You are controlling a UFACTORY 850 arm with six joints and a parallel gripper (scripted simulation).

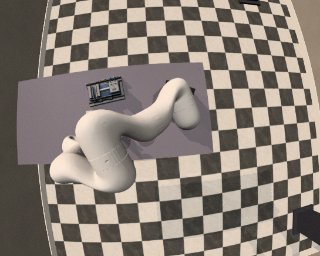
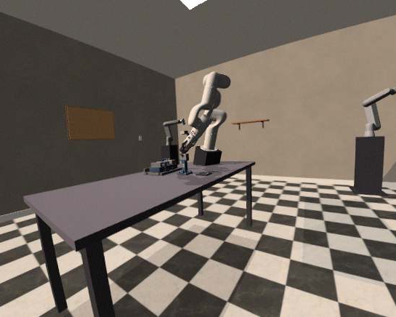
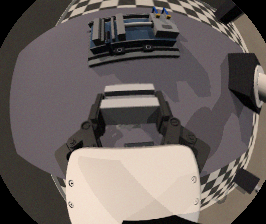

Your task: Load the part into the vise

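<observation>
Top view hides most of my work: my own white arm (image 1: 113,132) sprawls across the grey surface (image 1: 39,123) and covers my pincer, the V-block and the infeed plate entirely, and all but a light edge of the part. Only the vise (image 1: 105,90) shows in full, toward 11 o'clock of my elbow, too small there to read its jaws.

Exterior view, going left to right: the vise (image 2: 162,168) sits on the surface (image 2: 107,196), then the blue V-block (image 2: 184,168), then the flat dark infeed plate (image 2: 203,174), with my base block (image 2: 207,158) behind them. My arm rises from that base, folds over at the top and slants the wrist down toward 7 o'clock, so my pincer (image 2: 184,150) hangs just above the V-block. Whether the part touches the V-block I cannot tell; it is too small there.

Wrist view shows my pincer (image 3: 129,111) pinching the part (image 3: 129,92), a grey block gripped by its two ends between my dark fingers. Its slot I cannot make out. The vise (image 3: 132,35) lies well apart at 12 o'clock, and my base block (image 3: 242,78) sits at 3 o'clock, partly cut off by the round edge.
</observation>
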